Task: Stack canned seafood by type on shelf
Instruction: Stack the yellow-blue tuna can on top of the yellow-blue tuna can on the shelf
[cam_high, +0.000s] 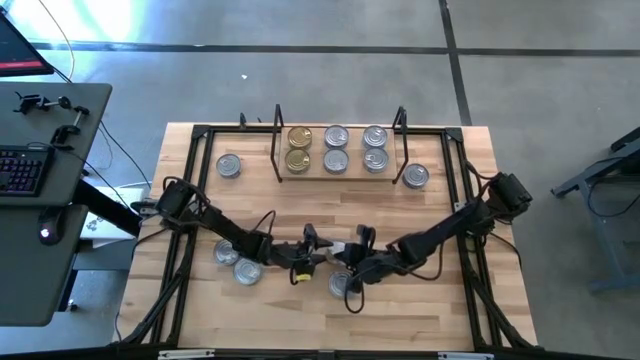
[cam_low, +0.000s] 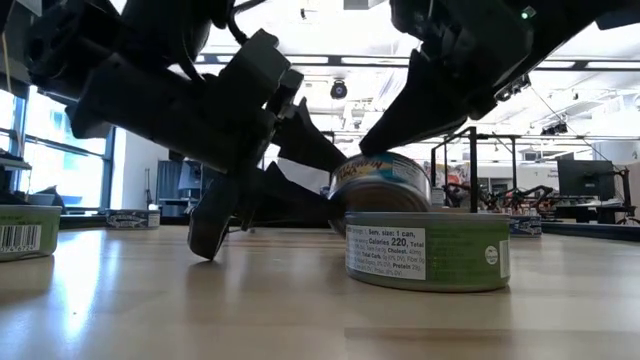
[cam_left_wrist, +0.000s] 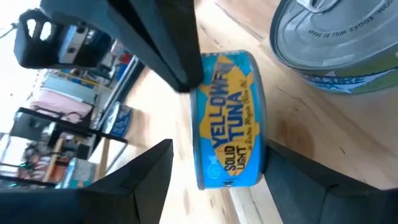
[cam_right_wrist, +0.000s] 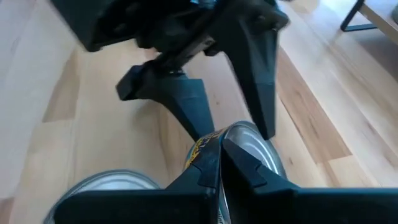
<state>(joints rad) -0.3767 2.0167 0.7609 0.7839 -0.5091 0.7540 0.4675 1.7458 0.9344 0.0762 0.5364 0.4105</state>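
A: Where are the 2 grippers?

B: Both meet near the front middle of the table (cam_high: 190, 300). The left gripper (cam_high: 328, 247) has its fingers spread wide around a blue-labelled tuna can (cam_left_wrist: 229, 121) that is tipped up on its edge. The right gripper (cam_high: 352, 262) reaches in from the other side with its fingers pressed fully together; its tips sit at that same can (cam_right_wrist: 233, 149).

A: Is the tipped can held?

B: I cannot tell. In the low view it leans above a green-labelled can (cam_low: 428, 250) lying flat on the wood, with dark fingers on both sides.

A: How much room is there around them?

B: Tight. The flat can (cam_high: 343, 284) lies just beside the fingertips, and 2 more cans (cam_high: 237, 261) sit by the left arm's forearm. Toward the front edge the wood is open.

A: And the shelf?

B: The shelf (cam_high: 340, 176) stands at the back middle, well apart from the grippers. It carries 6 cans: 2 gold-lidded cans (cam_high: 299, 147) on its left, 4 silver ones (cam_high: 355, 148) beside them. A single can (cam_high: 229, 166) lies outside its left end, another (cam_high: 416, 176) just outside its right end.
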